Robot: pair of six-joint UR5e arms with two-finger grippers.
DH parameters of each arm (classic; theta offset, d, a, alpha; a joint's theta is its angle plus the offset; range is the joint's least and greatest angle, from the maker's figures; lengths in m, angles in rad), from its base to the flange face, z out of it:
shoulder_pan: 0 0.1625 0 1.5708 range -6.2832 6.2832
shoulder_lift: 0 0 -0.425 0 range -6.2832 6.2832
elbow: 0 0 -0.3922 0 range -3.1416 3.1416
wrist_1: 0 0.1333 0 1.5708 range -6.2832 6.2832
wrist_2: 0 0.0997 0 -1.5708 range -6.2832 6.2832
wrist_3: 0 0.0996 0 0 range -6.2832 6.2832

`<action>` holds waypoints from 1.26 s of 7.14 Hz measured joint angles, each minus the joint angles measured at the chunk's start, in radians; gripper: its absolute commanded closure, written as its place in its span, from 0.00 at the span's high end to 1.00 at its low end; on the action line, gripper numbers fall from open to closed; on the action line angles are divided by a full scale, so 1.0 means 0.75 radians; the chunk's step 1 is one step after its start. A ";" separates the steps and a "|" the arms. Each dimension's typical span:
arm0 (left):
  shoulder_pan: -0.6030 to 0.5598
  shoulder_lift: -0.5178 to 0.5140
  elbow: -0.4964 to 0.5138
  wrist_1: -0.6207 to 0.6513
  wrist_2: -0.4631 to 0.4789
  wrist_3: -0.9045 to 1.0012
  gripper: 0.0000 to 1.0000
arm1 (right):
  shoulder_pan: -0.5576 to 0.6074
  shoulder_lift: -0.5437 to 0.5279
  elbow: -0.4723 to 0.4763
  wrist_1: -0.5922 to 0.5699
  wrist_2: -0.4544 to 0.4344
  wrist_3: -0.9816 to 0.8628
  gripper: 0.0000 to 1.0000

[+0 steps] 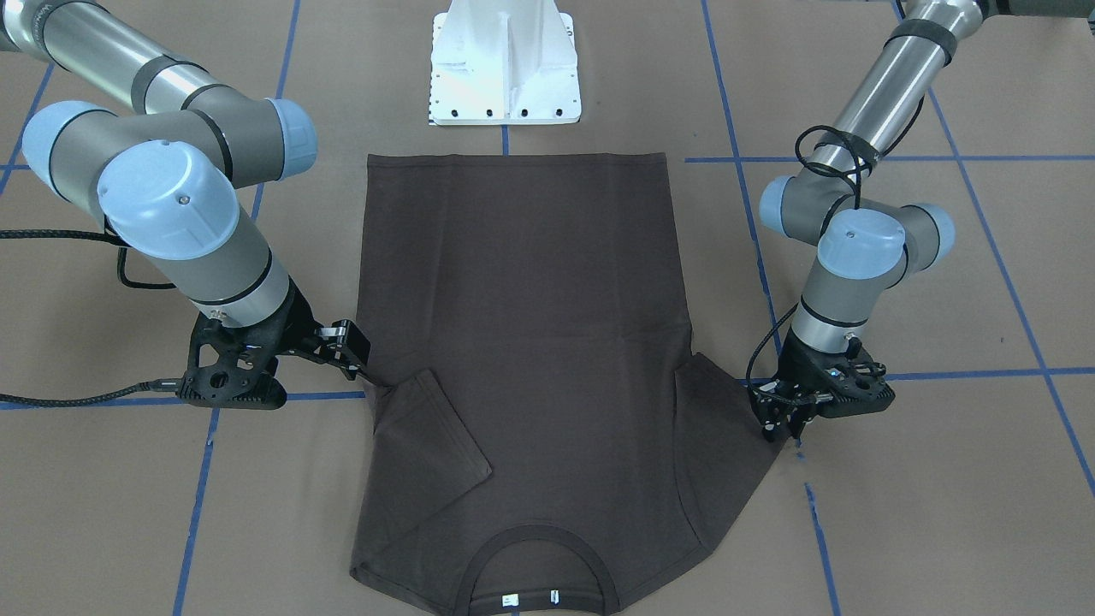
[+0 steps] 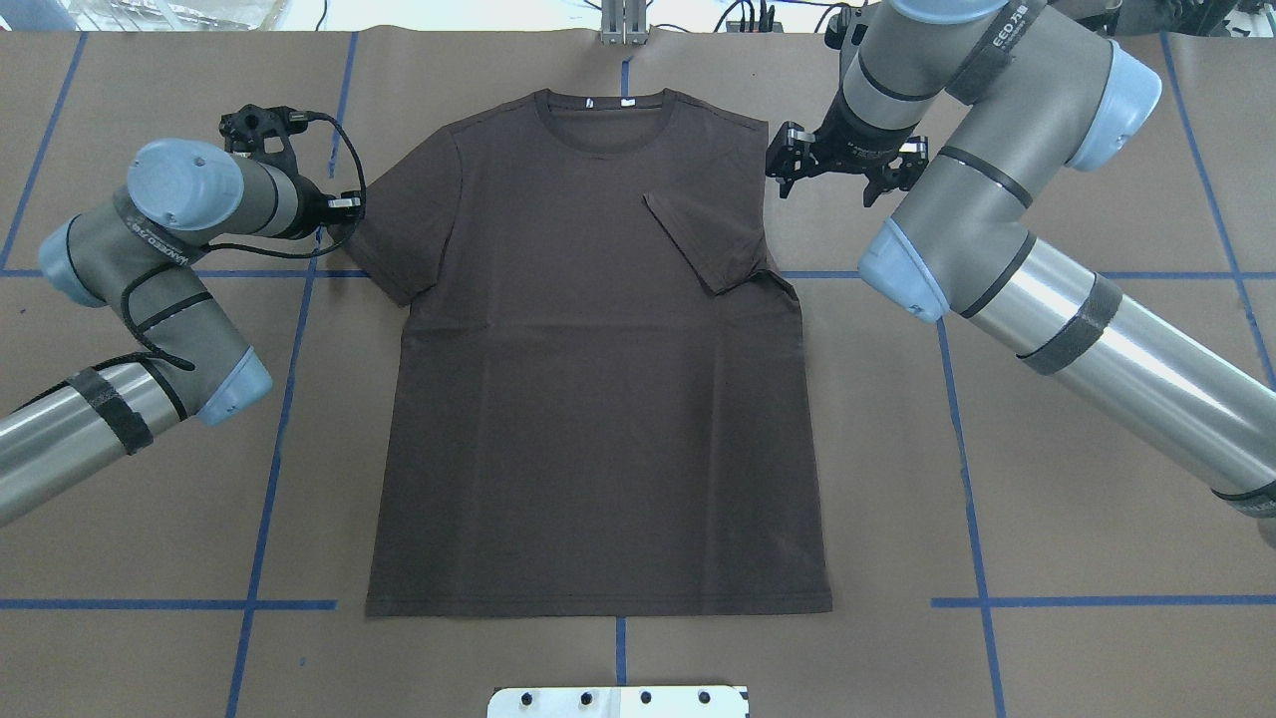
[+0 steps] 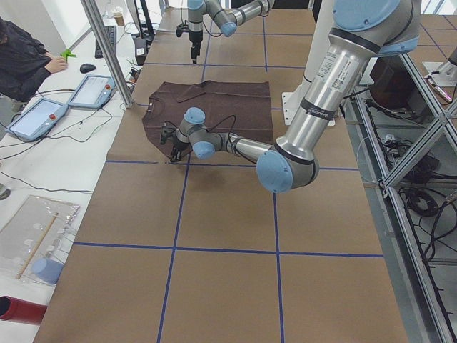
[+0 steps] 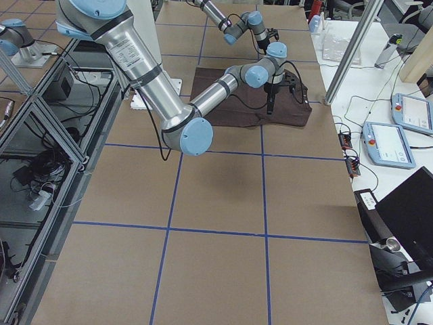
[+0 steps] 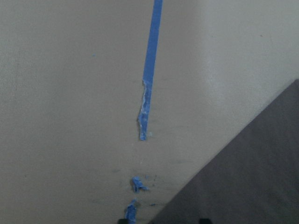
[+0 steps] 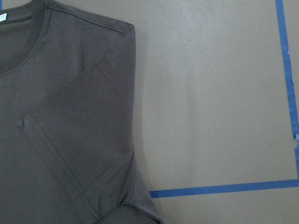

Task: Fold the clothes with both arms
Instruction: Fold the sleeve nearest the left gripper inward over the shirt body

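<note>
Dark brown T-shirt (image 2: 598,399) lies flat, front side up, on the paper-covered desk (image 2: 997,449), between the two hands. Collar (image 2: 603,125) and white neck tags (image 1: 530,597) sit at the end away from the robot. The hem lies well behind both hands, near the white base pedestal (image 1: 505,64).

Right sleeve (image 2: 703,244) is folded inward over the chest and lies just inboard of the right hand (image 2: 780,165). Left sleeve (image 2: 399,239) is spread flat, its outer edge right at the left hand (image 1: 780,421).

Right hand: fingers apart, nothing between them, just outside the shirt's shoulder edge. The tips do not touch the fabric. Its wrist camera looks down on the folded sleeve and on bare paper beside it.

Left hand: pointing down at the sleeve's outer edge. In its wrist view two dark tips at the bottom of the picture stand apart, with the sleeve corner running in between them; no cloth clamped. Contact with the cloth cannot be judged.

Blue tape (image 5: 149,70), torn at its end, runs ahead of the left hand on the paper.

Beyond the desk, past the left hand: a person (image 3: 25,53) seated at a side table with two pendant tablets (image 3: 39,118).
</note>
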 measured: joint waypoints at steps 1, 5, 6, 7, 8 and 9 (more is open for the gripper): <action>0.000 -0.001 -0.008 0.006 -0.003 0.001 0.00 | 0.000 0.001 0.000 0.000 0.000 0.002 1.00; 0.003 -0.146 -0.155 0.291 -0.013 -0.021 0.00 | 0.002 -0.004 0.000 0.001 0.001 -0.005 1.00; 0.009 -0.245 -0.149 0.386 -0.014 -0.070 0.00 | 0.003 -0.005 0.001 0.007 0.001 -0.002 1.00; 0.022 -0.358 -0.060 0.415 -0.014 -0.143 0.00 | 0.006 -0.009 0.002 0.020 0.001 -0.003 1.00; 0.038 -0.480 0.088 0.408 -0.011 -0.195 0.00 | 0.008 -0.015 0.003 0.027 0.002 -0.002 1.00; 0.054 -0.570 0.224 0.385 -0.006 -0.220 0.18 | 0.006 -0.016 0.005 0.029 0.002 0.005 1.00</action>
